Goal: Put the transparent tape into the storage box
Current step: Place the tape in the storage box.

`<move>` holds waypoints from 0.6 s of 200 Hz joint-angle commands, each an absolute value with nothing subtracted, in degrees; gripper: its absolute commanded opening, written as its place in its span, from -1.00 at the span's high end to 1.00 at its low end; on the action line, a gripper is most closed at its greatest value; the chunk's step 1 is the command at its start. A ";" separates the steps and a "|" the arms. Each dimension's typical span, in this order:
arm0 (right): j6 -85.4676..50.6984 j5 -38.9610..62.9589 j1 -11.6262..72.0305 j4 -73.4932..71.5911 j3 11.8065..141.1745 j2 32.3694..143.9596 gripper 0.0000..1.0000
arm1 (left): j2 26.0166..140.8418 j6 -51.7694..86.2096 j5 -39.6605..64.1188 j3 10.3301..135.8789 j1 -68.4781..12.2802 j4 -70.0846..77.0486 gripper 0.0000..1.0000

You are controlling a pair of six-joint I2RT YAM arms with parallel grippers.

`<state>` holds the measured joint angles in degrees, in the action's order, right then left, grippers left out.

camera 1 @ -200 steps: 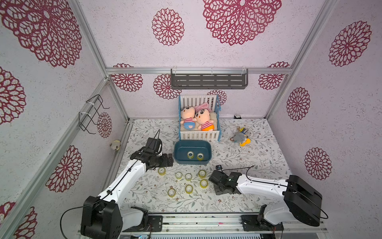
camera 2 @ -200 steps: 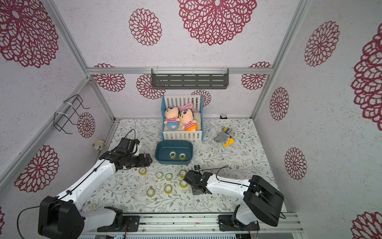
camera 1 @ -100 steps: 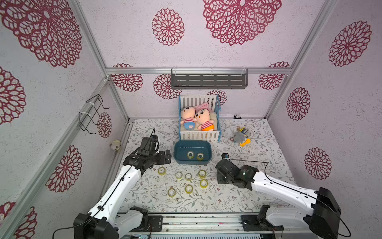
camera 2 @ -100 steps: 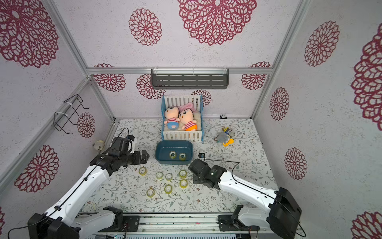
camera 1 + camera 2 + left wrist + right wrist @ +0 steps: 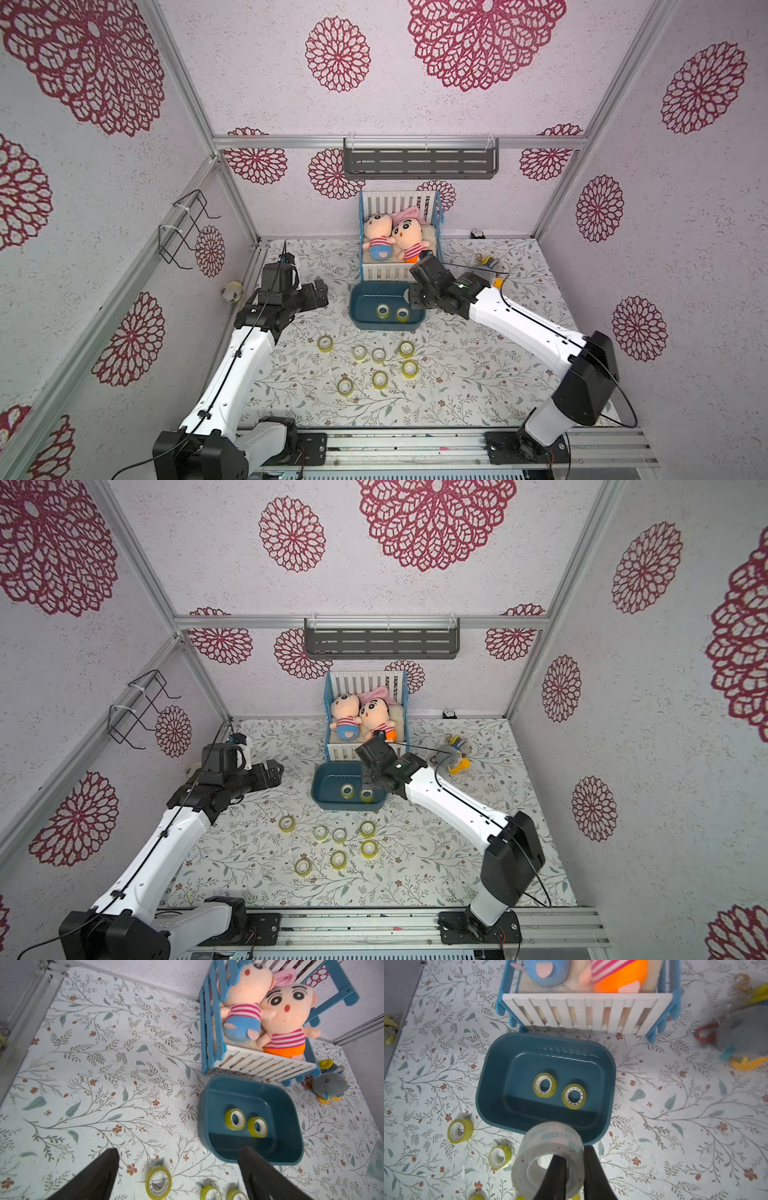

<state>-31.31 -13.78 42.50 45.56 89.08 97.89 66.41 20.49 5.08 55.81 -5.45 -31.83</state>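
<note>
The left arm [image 5: 245,361] and right arm [image 5: 528,328] share white shells, black joints, thin black cables.

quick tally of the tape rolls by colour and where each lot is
boxed yellow rolls, inside the storage box: 2
loose yellow rolls, on the table: 7
clear roll, pinched in the right end effector: 1
total: 10

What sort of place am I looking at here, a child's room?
Probably a small mock nursery built as a robot test booth: a toy crib with plush dolls, flowered wallpaper on metal-framed panels, and two robot arms mounted on a rail.
</note>
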 commanded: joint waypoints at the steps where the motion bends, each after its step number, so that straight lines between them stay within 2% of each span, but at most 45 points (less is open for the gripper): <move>1: -27.76 -14.44 42.26 48.48 96.41 104.34 0.85 | 66.53 18.37 3.72 56.43 -5.49 -31.26 -0.95; 40: -26.66 -13.20 42.28 53.74 111.31 119.82 0.90 | 64.76 18.37 -0.30 54.98 -5.45 -30.82 -0.95; 82: -26.76 -8.43 42.81 49.46 114.27 125.49 0.90 | 64.58 18.37 0.00 54.43 -6.27 -30.18 -0.95; 120: -27.14 -7.04 44.79 53.40 126.49 134.99 0.90 | 66.44 17.93 0.00 55.27 -7.11 -30.82 -0.94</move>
